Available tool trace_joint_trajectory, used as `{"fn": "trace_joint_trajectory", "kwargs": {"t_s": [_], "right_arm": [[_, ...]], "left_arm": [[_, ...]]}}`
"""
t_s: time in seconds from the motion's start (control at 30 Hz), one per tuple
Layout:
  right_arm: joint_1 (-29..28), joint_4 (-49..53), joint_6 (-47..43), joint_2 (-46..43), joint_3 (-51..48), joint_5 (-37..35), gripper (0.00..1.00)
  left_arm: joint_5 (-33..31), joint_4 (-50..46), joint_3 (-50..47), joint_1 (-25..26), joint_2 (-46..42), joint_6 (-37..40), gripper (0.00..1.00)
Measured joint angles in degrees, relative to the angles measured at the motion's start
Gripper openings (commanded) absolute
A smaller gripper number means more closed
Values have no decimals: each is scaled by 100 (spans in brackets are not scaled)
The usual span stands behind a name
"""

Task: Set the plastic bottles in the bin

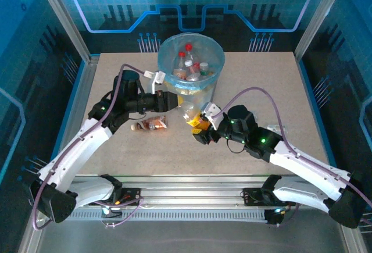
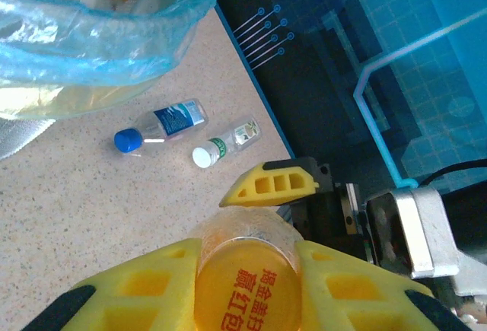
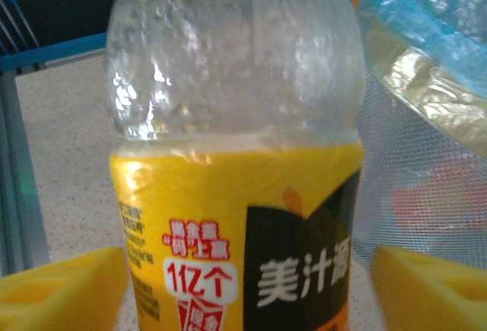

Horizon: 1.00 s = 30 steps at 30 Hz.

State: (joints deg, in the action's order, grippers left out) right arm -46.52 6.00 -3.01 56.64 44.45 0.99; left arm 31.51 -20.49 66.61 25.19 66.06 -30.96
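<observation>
peering over the left gripper (image 2: 247,253): clenched on the orange-labelled bottle (image 3: 236,118), whose cap shows between the fingers. right gripper (image 3: 247,266) released, pads spread either side. bottle sits just beside the bin (image 1: 218,70), outside it. blue-capped bottle (image 2: 160,124) and white-capped bottle (image 2: 226,142) lie near the table (image 1: 279,102) edge; open board at right.

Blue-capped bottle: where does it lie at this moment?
In the left wrist view the blue-capped bottle lies on the table, just left of the white-capped bottle, close to the bin.
</observation>
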Motion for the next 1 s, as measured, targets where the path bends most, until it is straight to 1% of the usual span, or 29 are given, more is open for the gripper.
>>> {"fn": "trace_joint_trajectory", "kwargs": {"t_s": [0.03,0.13,0.33,0.4,0.53,0.63,0.7,0.87,1.0], "right_arm": [[0,-2,-7,-24,0,-66,100],[0,35,2,-205,4,-319,100],[11,295,0,-697,254,-1049,100],[11,363,-24,-942,271,-1294,100],[15,452,-107,-1373,271,-1731,100],[63,498,-151,-1598,271,-1939,100],[120,573,-177,-1696,271,-2039,100],[162,817,-199,-1753,271,-2146,100],[162,984,-197,-1788,269,-2159,100]], "left_arm": [[-79,-20,79,7,0,22,0],[-490,-52,501,-2,0,166,0],[-1429,-136,1768,-79,90,625,0],[-1773,-103,2295,-125,282,826,0],[-2310,-15,3049,-184,782,1139,0],[-2579,-52,3670,-229,1412,1325,0],[-2712,-155,4199,-251,1998,1436,0],[-2723,-570,5176,-254,3309,1609,0],[-2723,-999,5630,-236,4127,1801,0]]}}
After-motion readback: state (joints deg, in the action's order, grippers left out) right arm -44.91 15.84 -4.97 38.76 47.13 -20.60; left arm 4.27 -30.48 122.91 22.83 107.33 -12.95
